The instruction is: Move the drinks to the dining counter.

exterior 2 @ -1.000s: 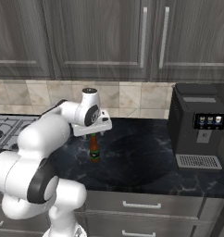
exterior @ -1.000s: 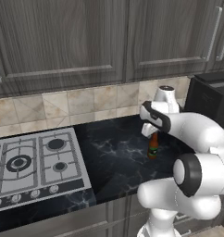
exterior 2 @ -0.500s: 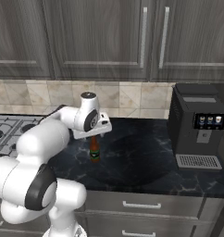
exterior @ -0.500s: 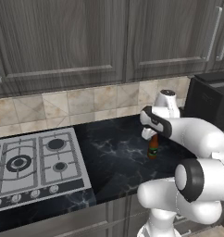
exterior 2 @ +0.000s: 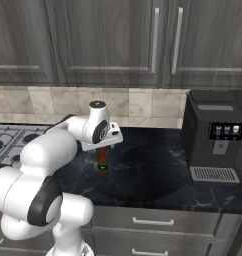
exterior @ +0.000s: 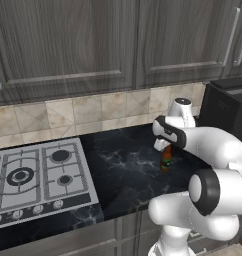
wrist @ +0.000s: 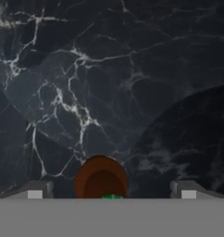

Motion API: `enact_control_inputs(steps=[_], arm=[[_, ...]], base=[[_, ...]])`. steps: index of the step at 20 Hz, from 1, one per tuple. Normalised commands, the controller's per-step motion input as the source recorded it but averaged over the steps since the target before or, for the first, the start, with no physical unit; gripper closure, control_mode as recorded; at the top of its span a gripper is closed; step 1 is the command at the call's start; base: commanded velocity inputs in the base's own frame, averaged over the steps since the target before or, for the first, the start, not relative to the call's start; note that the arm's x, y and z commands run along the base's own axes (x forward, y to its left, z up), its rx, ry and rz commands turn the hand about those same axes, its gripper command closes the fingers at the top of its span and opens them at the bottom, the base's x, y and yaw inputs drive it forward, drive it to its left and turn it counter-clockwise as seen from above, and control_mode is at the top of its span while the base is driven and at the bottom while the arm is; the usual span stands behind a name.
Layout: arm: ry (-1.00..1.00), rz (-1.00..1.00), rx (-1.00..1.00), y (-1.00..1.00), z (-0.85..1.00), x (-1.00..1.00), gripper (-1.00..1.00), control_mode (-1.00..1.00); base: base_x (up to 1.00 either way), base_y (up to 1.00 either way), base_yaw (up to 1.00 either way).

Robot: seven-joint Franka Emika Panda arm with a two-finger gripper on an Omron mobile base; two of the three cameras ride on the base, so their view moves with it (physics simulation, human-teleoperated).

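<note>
The claw point(wrist: 111, 190) hung released, jaws spread wide, straight above one bottle point(exterior: 165, 159) that stood upright on the black worktop point(exterior: 123, 160) by the wall. Through the hand camera the bottle's brown top and green label sat at 6 o'clock, midway between the two fingertips point(wrist: 35, 190), neither touching it. From the right base camera the bottle point(exterior 2: 102, 162) stood just under the claw point(exterior 2: 104, 145), with the stove point(exterior: 38, 175) off at 9 o'clock and the coffee machine point(exterior 2: 213, 135) at 3 o'clock. By my reckoning the task had barely begun: nothing was gripped, this drink was on the wall worktop, and lifting, carrying and setting down all remained
</note>
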Motion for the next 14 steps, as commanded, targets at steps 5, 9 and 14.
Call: enact_control_inputs(steps=[5, 9, 14], arm=[[0.00, 0.00, 0.01, 0.04, -0.27, 0.00, 1.00, -1.00], [0.00, 0.00, 0.03, 0.03, -0.40, -0.10, 1.00, -1.00], [0.00, 0.00, 0.03, 0.00, -0.42, -0.12, 1.00, -1.00]], base=[[0.00, 0.00, 0.00], [0.00, 0.00, 0.00], [0.00, 0.00, 0.00]])
